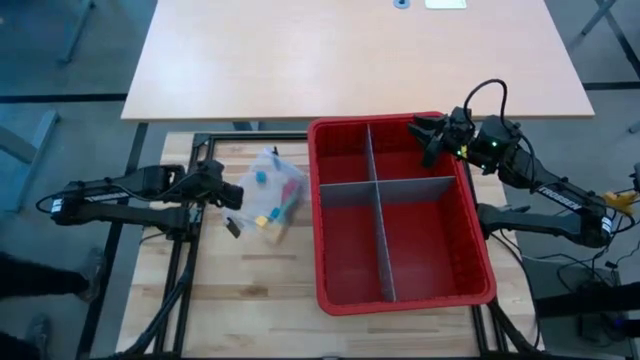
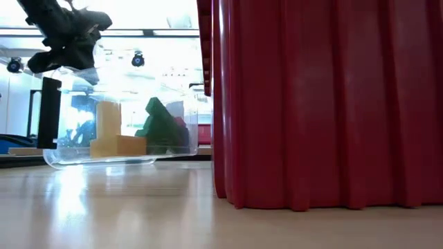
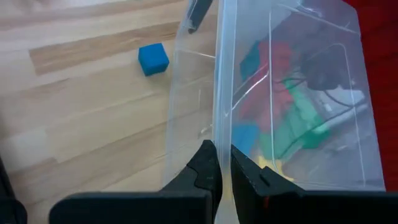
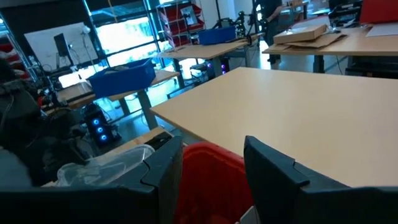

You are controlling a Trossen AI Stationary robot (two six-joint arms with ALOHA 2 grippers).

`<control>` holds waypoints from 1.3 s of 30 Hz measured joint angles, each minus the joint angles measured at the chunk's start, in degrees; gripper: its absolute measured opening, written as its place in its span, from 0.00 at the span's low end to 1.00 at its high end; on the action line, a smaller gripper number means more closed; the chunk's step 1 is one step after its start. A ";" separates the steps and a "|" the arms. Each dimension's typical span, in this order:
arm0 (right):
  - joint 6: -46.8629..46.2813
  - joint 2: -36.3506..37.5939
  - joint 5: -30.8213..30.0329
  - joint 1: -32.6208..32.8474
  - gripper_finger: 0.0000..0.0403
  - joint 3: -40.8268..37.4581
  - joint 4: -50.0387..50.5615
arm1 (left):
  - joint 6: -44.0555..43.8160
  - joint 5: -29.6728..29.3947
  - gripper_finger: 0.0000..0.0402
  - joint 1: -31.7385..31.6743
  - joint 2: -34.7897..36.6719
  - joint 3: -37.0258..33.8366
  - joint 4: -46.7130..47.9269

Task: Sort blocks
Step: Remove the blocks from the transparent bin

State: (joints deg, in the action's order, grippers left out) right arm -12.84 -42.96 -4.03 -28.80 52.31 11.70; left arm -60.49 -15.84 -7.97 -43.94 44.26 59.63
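Note:
A clear plastic tub (image 1: 270,198) holds several blocks (image 3: 280,112), red, green, blue and yellow, and stands tilted left of the red bin (image 1: 345,135). One blue cube (image 3: 153,59) lies on the wood beside the tub. My left gripper (image 3: 224,163) is at the tub's left side, shut on its wall. My right gripper (image 1: 427,135) hovers level over the bin's far right corner. Its fingers (image 4: 168,168) are apart with nothing between them. My left gripper pinches the tub's thin clear wall (image 3: 224,134) between its two fingers, one on each face. The fingers slant down from the table's left side. The tub sits tilted, its lower part (image 2: 104,160) at the table, and the blocks are heaped inside it.
Grey divider panels (image 1: 372,190) split the red bin into compartments. A small dark piece (image 1: 232,227) shows just near of the tub. A second, larger tabletop (image 1: 350,50) lies beyond the far edge.

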 joint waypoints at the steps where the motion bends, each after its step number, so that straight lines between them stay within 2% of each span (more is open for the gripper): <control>1: 0.00 0.00 0.00 0.00 0.37 0.00 0.00 | -0.91 -0.02 0.00 0.00 0.00 -0.08 0.37; 26: 0.19 0.00 0.00 0.00 0.37 0.00 0.02 | -10.24 1.29 0.00 0.00 0.00 -0.39 1.25; 34: 0.74 0.00 -0.02 0.00 0.38 0.00 0.02 | -10.14 1.82 0.00 0.00 0.00 -0.43 1.06; 39: 0.93 0.02 -0.04 0.00 0.38 0.00 0.01 | -5.08 0.67 0.02 -0.02 0.65 0.37 1.45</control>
State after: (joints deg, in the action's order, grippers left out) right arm -11.91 -42.94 -4.07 -28.80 52.31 11.71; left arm -65.58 -15.17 -7.99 -43.30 44.63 61.08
